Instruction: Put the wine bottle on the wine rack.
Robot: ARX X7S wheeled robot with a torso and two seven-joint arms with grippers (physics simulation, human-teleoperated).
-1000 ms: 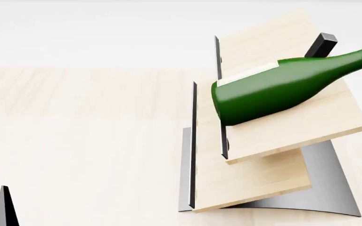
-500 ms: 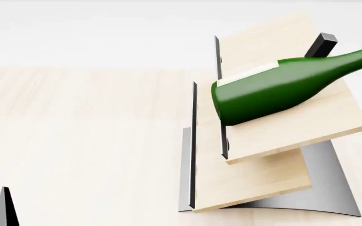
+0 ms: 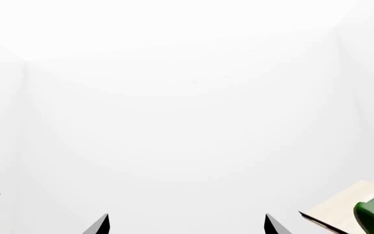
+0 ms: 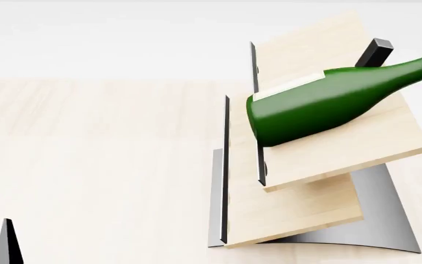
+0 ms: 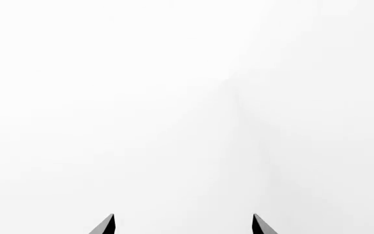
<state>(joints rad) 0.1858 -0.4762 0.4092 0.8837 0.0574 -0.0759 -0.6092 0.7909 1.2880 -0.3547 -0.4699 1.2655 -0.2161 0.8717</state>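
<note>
The wine bottle [image 4: 321,107] lies on its side on the upper slanted board of the wine rack [image 4: 321,209], its flat base butted against the dark edge strip at the board's lower end and its body resting on the wood. Its long axis runs along the board's slope, base toward the strip and neck rising away from it; the neck runs out of the head view, so the cork is not visible. A pale strip on the far flank of the body is presumably the label. Judged as glass, the bottle will be rigid, fairly heavy, smooth and breakable, and being round it may roll sideways on the board; any further hold would best be taken across the widest part of the body, not on the slim neck. Placement appears complete or nearly so. The rack stands on the light wood counter [image 4: 94,165]. The left tool [image 3: 185,225] shows two dark tips well apart with nothing between them, so it stands open, with the bottle base and the rack board edge off to one side. The right tool [image 5: 182,224] likewise shows spread tips, empty, facing only blank white background.
</note>
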